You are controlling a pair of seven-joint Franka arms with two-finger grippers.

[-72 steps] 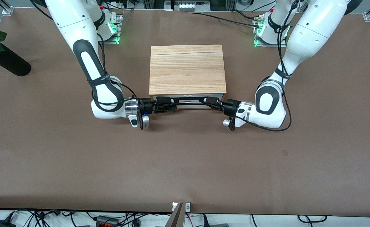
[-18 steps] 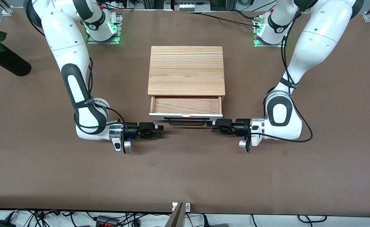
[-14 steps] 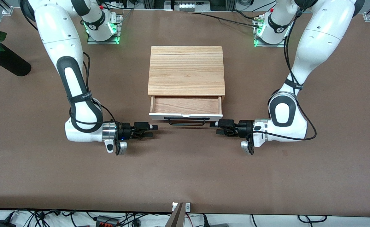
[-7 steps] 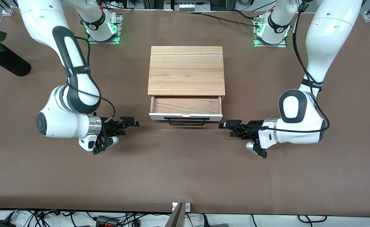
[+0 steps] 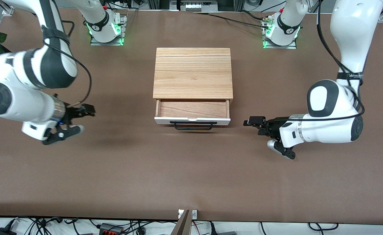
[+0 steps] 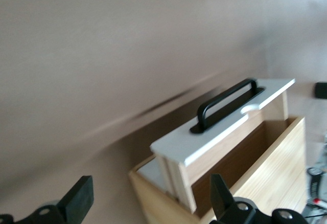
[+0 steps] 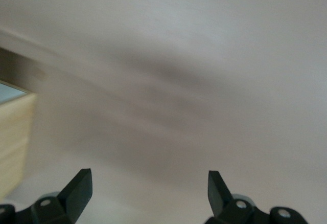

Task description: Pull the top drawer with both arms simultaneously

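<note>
Between the black grippers, the top drawer [image 5: 192, 111] showed a white front, black bar handle [image 5: 193, 126] and pale wood-grain interior.

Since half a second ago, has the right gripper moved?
Yes. The right gripper has drawn away from the top drawer, toward the right arm's end of the table.

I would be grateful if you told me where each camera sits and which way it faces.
Front view: high across the table, facing both arms; top drawer open, left gripper and right gripper apart from it.
Left wrist view: on the left wrist, facing the drawer's black handle; own fingers open.
Right wrist view: on the right wrist, facing table; fingers open.
Front and left wrist views share the drawer.
</note>
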